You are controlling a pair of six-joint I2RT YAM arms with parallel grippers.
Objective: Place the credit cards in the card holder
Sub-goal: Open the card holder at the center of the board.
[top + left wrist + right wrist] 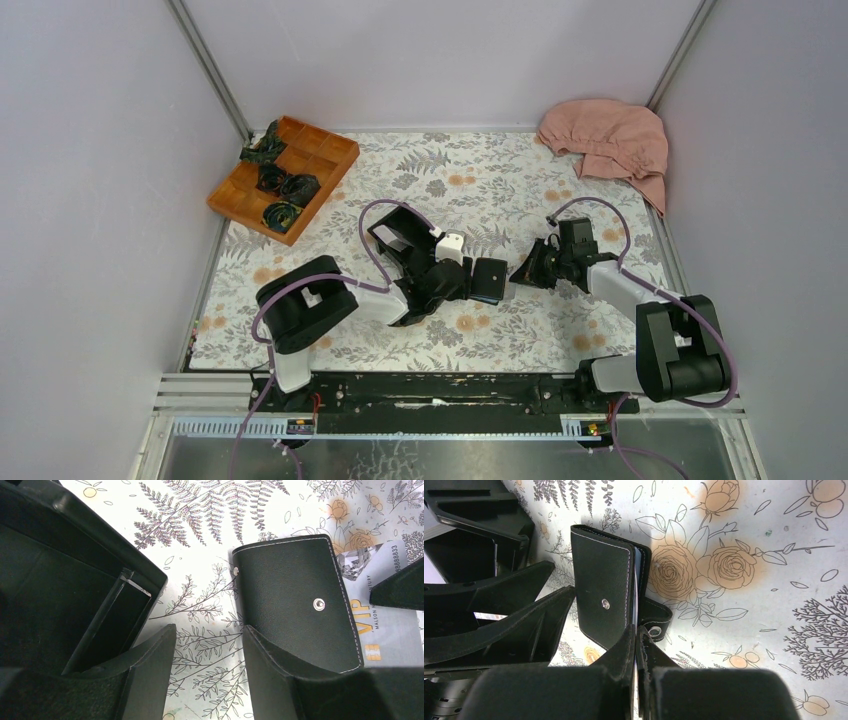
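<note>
Between the clenched tips of the right claw (637, 635), one card (385, 635) is pinched and lies partly tucked into the folded wallet (604, 590) just ahead, the left claw (209, 630) spread slack at the wallet's near corner; judged: this insertion unfinished, other cards not made out.

Bright, diffuse and even from overhead in the top view, with soft shadows only. Slightly washed out on the floral mat (210, 510) along the top of the left wrist view, near-black inside the box (60, 595) at left, crisp enough for legible print on the credit card (387, 630) at right. Blurred along the bottom of the right wrist view, at the base of the right gripper (636, 632); sharp on the card holder (601, 580), with dark shadow at its left.
</note>
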